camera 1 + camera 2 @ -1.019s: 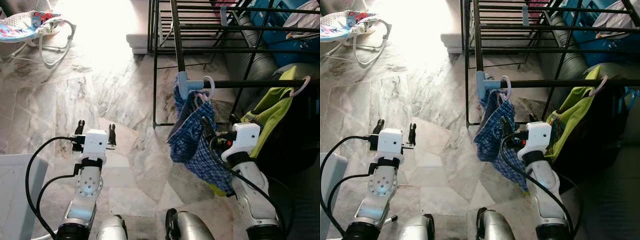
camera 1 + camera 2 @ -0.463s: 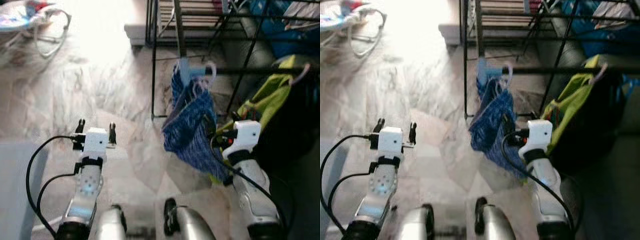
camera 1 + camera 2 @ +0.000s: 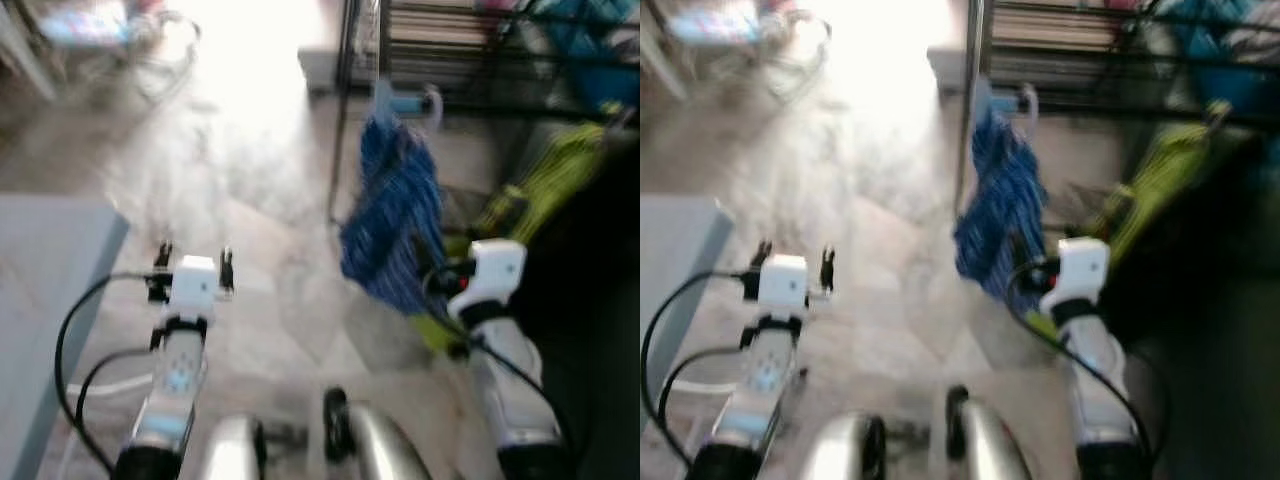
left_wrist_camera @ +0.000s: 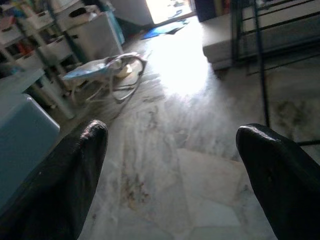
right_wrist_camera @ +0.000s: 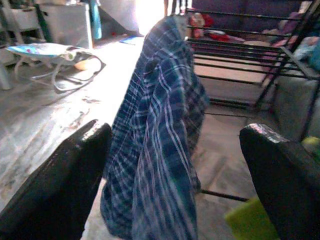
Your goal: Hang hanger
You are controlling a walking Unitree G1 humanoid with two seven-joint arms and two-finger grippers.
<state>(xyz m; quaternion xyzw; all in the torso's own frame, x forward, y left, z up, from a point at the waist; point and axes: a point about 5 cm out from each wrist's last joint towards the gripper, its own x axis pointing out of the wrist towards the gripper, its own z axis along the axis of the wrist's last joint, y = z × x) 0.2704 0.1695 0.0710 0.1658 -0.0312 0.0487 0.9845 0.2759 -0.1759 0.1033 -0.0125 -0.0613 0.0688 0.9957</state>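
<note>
One blue plaid shirt on one hanger, left end of the near rail. My left gripper and right gripper: both spread, empty.

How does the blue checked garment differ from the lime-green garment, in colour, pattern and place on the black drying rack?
The blue checked garment is dark blue with a plaid pattern; the lime-green garment looks plain and bright. The blue one hangs near the black drying rack's corner post, directly before the open right gripper; the green one hangs farther to the robot's right. Both hang from the rack above the marble floor.
</note>
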